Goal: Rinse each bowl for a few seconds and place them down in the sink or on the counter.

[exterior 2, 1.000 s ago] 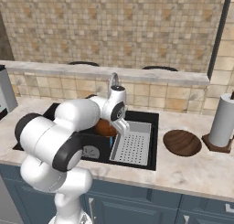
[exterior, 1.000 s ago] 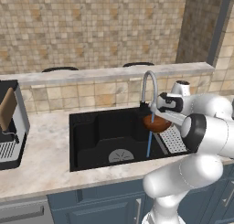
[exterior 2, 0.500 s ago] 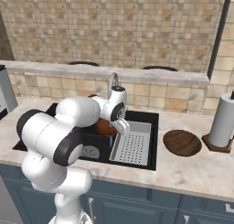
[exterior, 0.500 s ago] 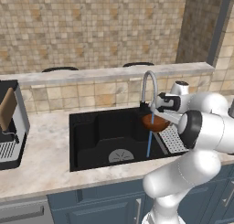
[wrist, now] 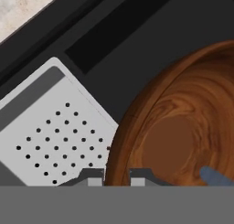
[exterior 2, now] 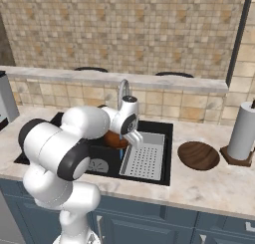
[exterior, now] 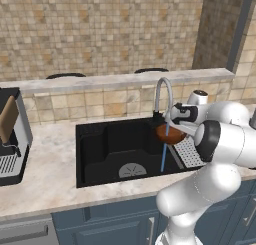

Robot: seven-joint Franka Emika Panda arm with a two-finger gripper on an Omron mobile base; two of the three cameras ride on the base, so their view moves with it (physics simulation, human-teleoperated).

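Note:
One reddish-brown bowl [exterior: 170, 134] hangs over the right part of the black sink [exterior: 100, 139], under the curved silver faucet [exterior: 162, 89]. A thin blue water stream [exterior: 163, 156] falls into the bowl and shows again below it. My gripper [exterior: 169, 124] is shut on the bowl's rim. In the hand view the rim of the bowl [wrist: 183, 127] runs between my gripper's [wrist: 116, 177] two fingertips [wrist: 93, 176]. The right base view shows the held bowl [exterior 2: 115, 139] partly behind my arm. A second bowl [exterior 2: 198, 155] rests upright on the counter [exterior 2: 214, 183], right of the sink.
A grey perforated tray [exterior 2: 144, 156] lies in the sink's right side, just beside and below the held bowl. A paper towel roll [exterior 2: 244, 131] stands at the counter's far right. A coffee machine [exterior: 10, 139] sits on the counter left of the sink.

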